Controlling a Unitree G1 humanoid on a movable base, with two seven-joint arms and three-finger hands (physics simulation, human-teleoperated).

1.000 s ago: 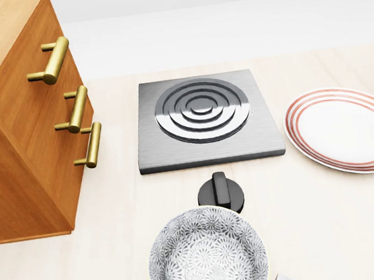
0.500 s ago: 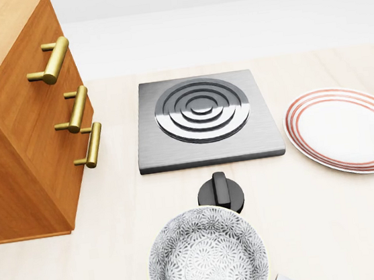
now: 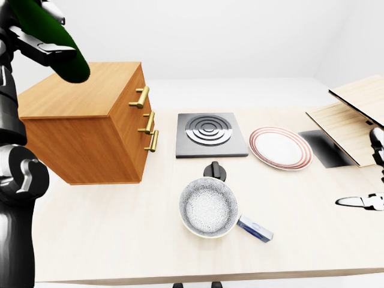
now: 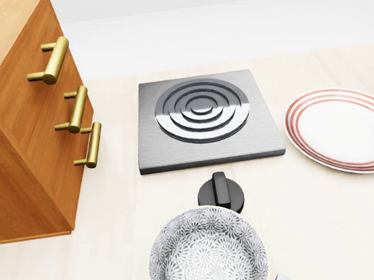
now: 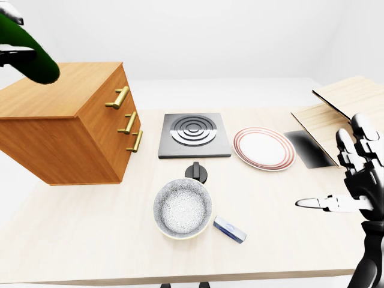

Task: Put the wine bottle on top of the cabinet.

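Note:
A dark green wine bottle (image 3: 60, 48) hangs tilted at the top left of the left-eye view, above the near left corner of the wooden cabinet (image 3: 90, 96). My left hand (image 3: 37, 47) is shut on it, with a dark finger across its body. Its neck is hidden. The cabinet's flat top is bare, and its brass handles (image 4: 53, 60) face right. Over the table's right edge in the right-eye view, my right hand (image 5: 345, 180) is open with fingers spread and holds nothing.
On the table are a steel hob plate (image 4: 204, 114), a black knob (image 4: 220, 191), a patterned bowl (image 4: 207, 256), a red-rimmed plate (image 4: 346, 128) and a small blue box (image 3: 254, 228). Tilted wooden boards (image 3: 348, 117) and a dark mat (image 3: 324, 147) lie at the right.

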